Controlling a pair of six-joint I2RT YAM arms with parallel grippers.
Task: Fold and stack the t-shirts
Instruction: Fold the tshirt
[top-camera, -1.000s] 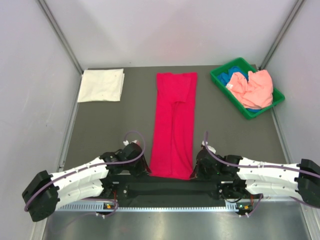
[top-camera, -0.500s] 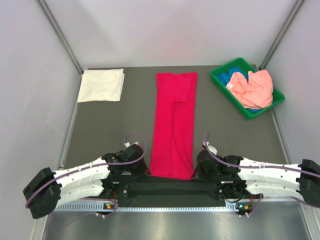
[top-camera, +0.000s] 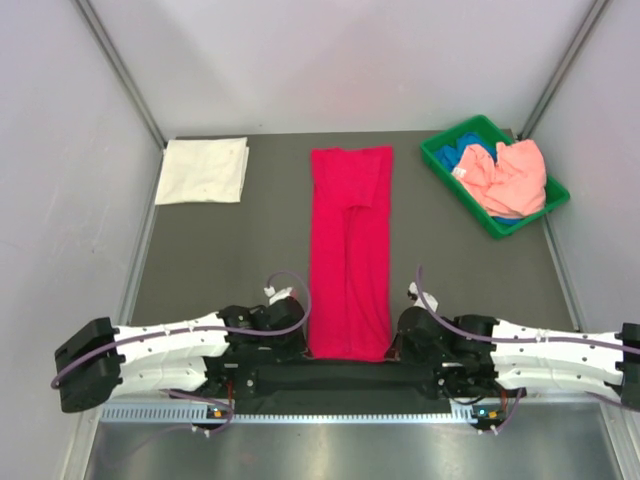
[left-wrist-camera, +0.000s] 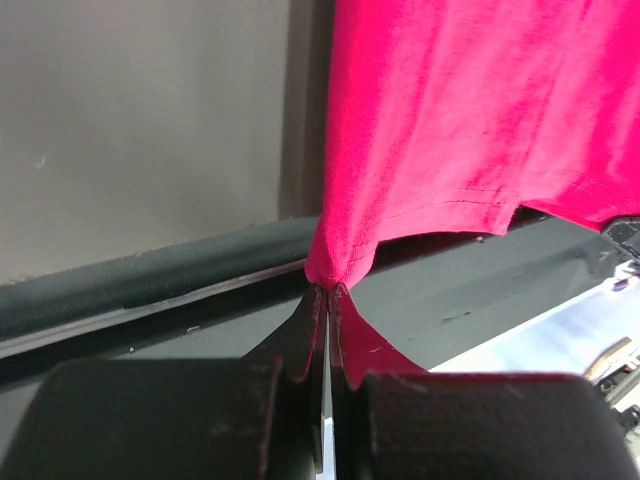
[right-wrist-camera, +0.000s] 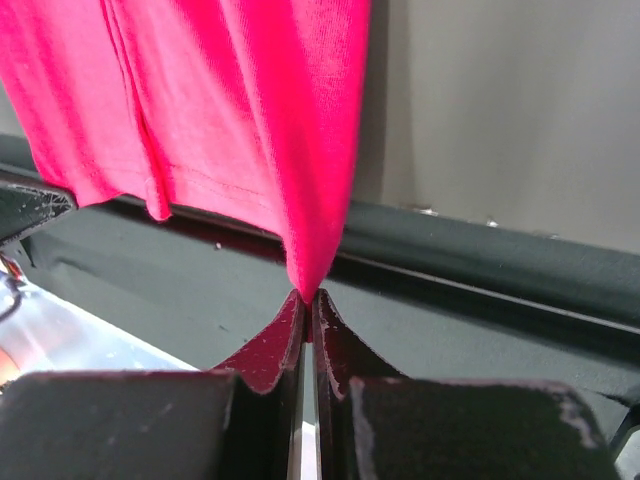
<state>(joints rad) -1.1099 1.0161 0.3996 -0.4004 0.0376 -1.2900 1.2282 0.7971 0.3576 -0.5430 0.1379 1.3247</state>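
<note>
A crimson-red t-shirt (top-camera: 349, 250) lies as a long narrow strip down the middle of the table, sleeves folded in. My left gripper (top-camera: 300, 343) is shut on its near left hem corner, the cloth (left-wrist-camera: 460, 130) bunched at the fingertips (left-wrist-camera: 327, 292). My right gripper (top-camera: 395, 345) is shut on the near right corner, with the fabric (right-wrist-camera: 230, 110) pulled to a point between its pads (right-wrist-camera: 308, 298). The near hem is lifted slightly off the table. A white t-shirt (top-camera: 203, 170) lies folded square at the far left. A salmon-pink t-shirt (top-camera: 510, 178) and a blue one (top-camera: 472, 157) sit crumpled in the bin.
A green plastic bin (top-camera: 438, 162) stands at the far right corner. White walls close in the table (top-camera: 230, 250) on three sides. A dark bar and a metal rail (top-camera: 330, 412) run along the near edge between the arm bases.
My left gripper moved right to the shirt's near left corner and shut on it. The near hem shifted slightly. The right gripper stayed shut on its corner.
</note>
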